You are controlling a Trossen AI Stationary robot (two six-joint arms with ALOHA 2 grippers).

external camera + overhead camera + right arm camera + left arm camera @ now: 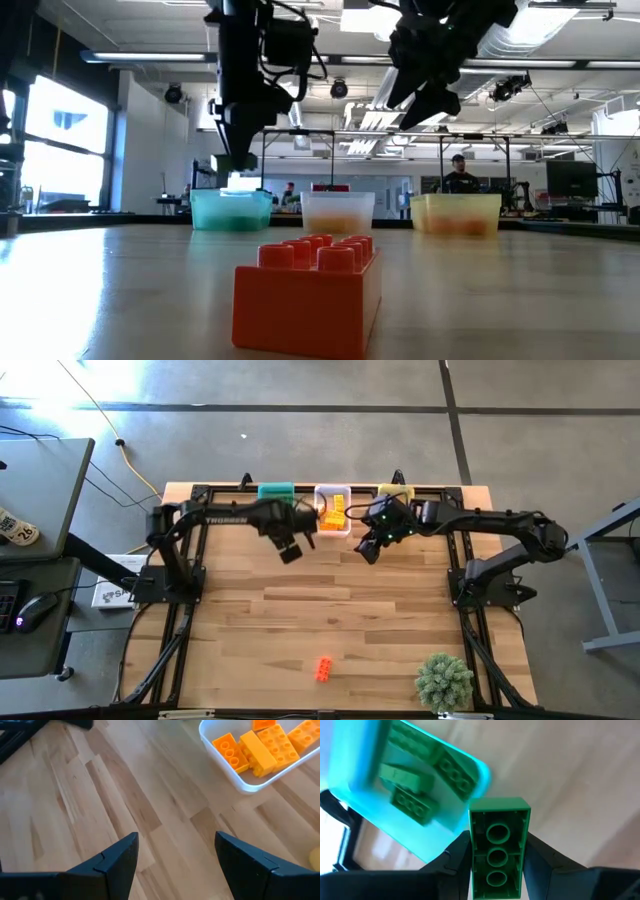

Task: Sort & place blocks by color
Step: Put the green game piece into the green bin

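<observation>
Wood table [330, 610], bins at the back. Left gripper [497, 865] clamps a green block [498, 847] just short of the teal bin [420, 795]; let go now, it lands outside. Right gripper [175, 855] spread, empty.

The green block [499, 851] between the left gripper's fingers [451, 865] is whole in the left wrist picture. The teal bin [427, 832] runs past that picture's edge. The yellow bin [395, 491] is largely covered by the right arm.
</observation>
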